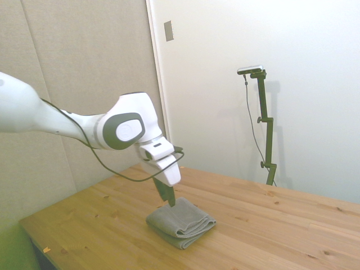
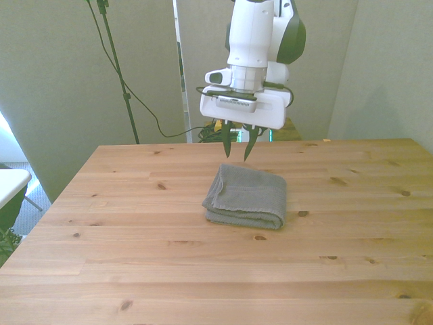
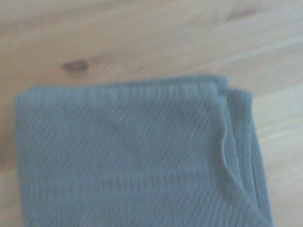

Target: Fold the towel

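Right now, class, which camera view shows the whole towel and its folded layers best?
The front view: the whole towel lies unobstructed, its stacked layers showing along the near edge. The side view shows it smaller, under the open gripper. The wrist view crops it.

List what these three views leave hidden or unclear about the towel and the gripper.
- Towel, side view: its far edge sits behind the gripper, so contact there is unclear.
- Towel, wrist view: cut off by the frame edge and soft-focused; the layer count is unreadable.
- Towel's underside: hidden against the table in every view.
- Gripper, front view: jaws apart, but their height above the towel cannot be judged.
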Action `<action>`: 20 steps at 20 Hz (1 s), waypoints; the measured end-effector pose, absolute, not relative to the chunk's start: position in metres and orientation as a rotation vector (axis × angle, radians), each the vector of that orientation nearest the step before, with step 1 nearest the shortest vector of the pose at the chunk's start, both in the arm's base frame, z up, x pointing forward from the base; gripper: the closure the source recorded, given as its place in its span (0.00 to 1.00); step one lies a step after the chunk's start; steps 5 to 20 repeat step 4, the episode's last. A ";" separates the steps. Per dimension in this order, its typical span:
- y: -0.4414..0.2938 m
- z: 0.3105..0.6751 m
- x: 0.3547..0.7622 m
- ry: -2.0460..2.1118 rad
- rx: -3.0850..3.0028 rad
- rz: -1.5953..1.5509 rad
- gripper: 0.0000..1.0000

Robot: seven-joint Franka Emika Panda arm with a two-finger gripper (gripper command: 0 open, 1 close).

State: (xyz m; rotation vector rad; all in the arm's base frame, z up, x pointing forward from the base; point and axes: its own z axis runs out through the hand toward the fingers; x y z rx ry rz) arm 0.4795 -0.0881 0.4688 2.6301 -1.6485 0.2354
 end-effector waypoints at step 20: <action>-0.039 0.459 0.418 -1.522 2.705 0.239 0.00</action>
